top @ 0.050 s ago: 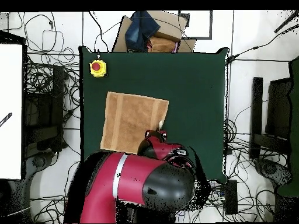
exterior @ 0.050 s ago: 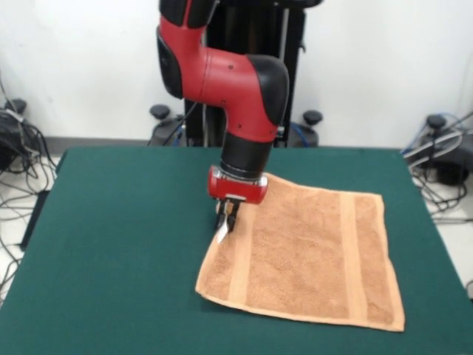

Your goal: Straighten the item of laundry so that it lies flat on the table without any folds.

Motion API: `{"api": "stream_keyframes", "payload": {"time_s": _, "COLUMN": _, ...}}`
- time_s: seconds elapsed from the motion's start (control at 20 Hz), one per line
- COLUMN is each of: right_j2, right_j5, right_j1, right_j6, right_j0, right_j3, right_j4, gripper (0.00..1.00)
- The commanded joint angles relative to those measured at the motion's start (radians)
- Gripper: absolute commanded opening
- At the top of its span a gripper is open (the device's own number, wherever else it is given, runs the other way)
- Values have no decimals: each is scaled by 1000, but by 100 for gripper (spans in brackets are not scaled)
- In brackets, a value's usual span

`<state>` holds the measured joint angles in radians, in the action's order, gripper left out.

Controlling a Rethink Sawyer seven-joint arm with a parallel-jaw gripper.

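We had the gripper (exterior @ 0.050 s ago: 226, 220) pinched nearly closed on the towel (exterior @ 0.050 s ago: 310, 255) by its white tag, frame centre on the surface (exterior @ 0.050 s ago: 118, 244); a weak pinch could have slipped, refolding it.

Front view: the towel (exterior @ 0.050 s ago: 310, 255) lies spread on the desk (exterior @ 0.050 s ago: 118, 244), right of centre, its near edge well back from the desk's front edge. The gripper (exterior @ 0.050 s ago: 226, 219) stands over the towel's left edge, closed on the towel's white tag. The desk to the left of the towel is bare.

Overhead view: the towel (top @ 0.050 s ago: 131, 119) lies in the left-centre part of the desk (top @ 0.050 s ago: 195, 105). A button box (top @ 0.050 s ago: 97, 68) sits on the desk near its upper-left corner, apart from the towel. The arm (top @ 0.050 s ago: 140, 186) covers the towel's lower-right corner.
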<state>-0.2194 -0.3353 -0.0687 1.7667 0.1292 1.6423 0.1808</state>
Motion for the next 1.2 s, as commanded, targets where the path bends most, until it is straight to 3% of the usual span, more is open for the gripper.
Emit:
{"api": "stream_keyframes", "payload": {"time_s": 0.05, "right_j2": -65, "right_j5": -20, "right_j1": 51, "right_j6": 62, "right_j0": -41, "right_j3": -130, "right_j4": -25, "gripper": 0}}
{"api": "stream_keyframes", "payload": {"time_s": 0.7, "right_j2": -291, "right_j5": 100, "right_j1": 98, "right_j6": 114, "right_j0": -274, "right_j3": -84, "right_j4": -258, "gripper": 0}}
{"api": "stream_keyframes", "payload": {"time_s": 1.0, "right_j2": -260, "right_j5": 47, "right_j1": 127, "right_j6": 111, "right_j0": -251, "right_j3": -110, "right_j4": -244, "gripper": 0}}
{"api": "stream_keyframes", "payload": {"time_s": 1.2, "right_j2": -203, "right_j5": 26, "right_j1": 126, "right_j6": 106, "right_j0": -194, "right_j3": -137, "right_j4": -182, "gripper": 0}}
